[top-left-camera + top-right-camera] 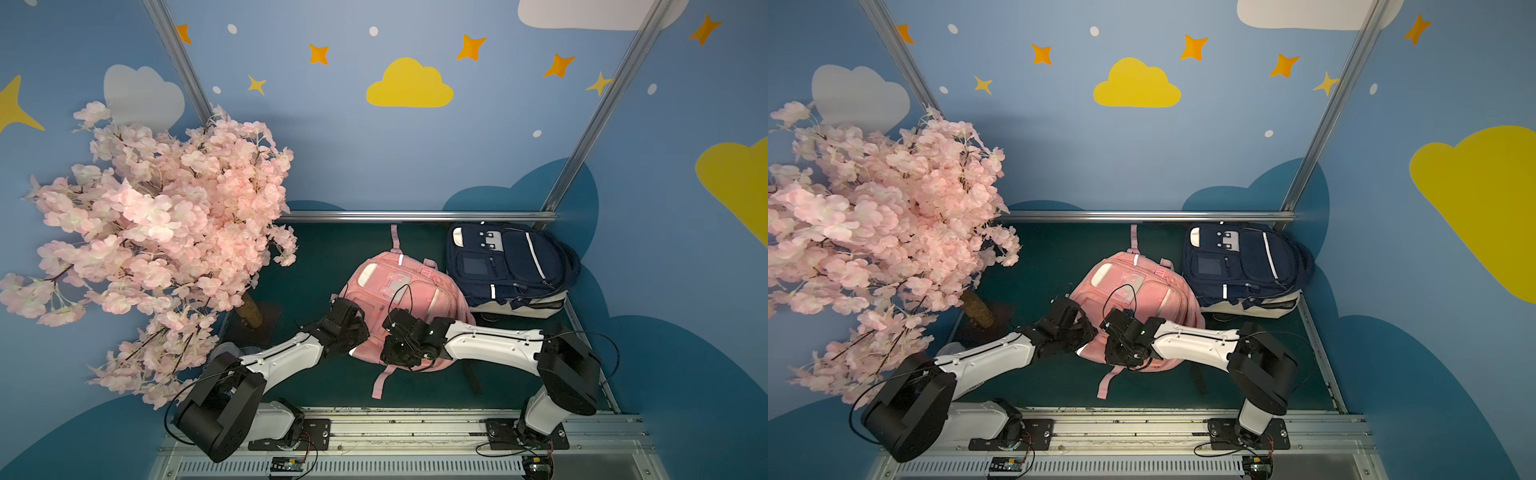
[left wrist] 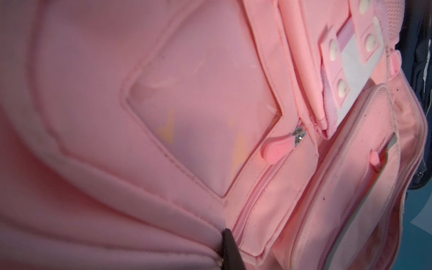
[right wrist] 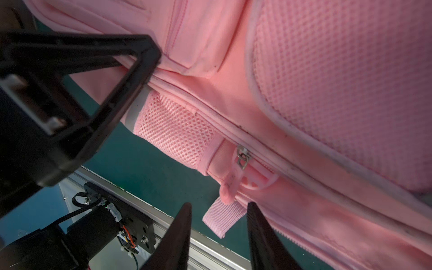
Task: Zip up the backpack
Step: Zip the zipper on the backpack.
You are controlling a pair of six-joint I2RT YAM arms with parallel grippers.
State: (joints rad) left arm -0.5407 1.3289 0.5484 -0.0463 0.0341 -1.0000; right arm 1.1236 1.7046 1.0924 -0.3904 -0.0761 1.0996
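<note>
Your top views: high overhead, tilted toward back wall [image 1: 374,166], nearly identical framing. Both take in whole tabletop [image 1: 324,266] and pink backpack [image 1: 399,286]. Your left wrist view: pressed close against backpack front. Your right wrist view: close on backpack side, looking past right claw [image 3: 219,207] toward front rail [image 3: 205,245].

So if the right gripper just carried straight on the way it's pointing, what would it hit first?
Probably the pink zipper pull on the pink backpack, hanging in line with the gap between the open jaws of the right gripper. The webbing strap end beside it might touch first; depth is unclear.
</note>
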